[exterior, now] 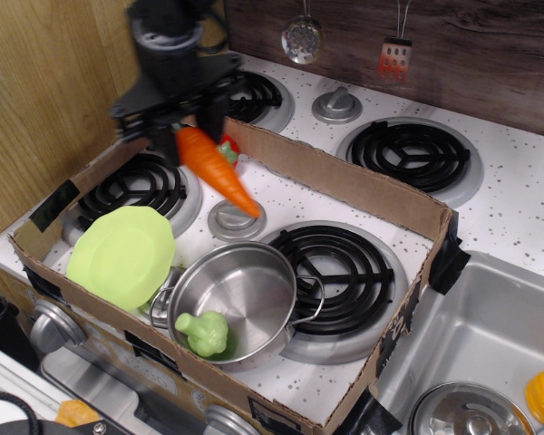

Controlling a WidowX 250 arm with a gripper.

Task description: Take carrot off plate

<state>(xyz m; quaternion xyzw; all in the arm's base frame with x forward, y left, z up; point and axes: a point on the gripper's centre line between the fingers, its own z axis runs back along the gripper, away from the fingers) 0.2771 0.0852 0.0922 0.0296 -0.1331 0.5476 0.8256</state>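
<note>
A: At this moment your gripper (183,127) was clamped on the stem end of the carrot (216,168), which hung below it in the air, tip slanting down and to the right toward the small knob (237,218) between the burners.

B: And the plate (121,256)?

A: Well below and to the left of the gripper, bare, lying to the left of the steel pot (236,302). The carrot touched nothing but your gripper.

B: So which step were you in?

A: By my judgement, the carry. The lift off the plate looked done; what remained was the set-down.

B: What did that call for?

A: Lowering onto the speckled tabletop (290,195) inside the cardboard box (344,186), clear of the tomato (227,149) just behind the carrot, then letting go only once the tip rested, since a tapered toy could roll.
</note>
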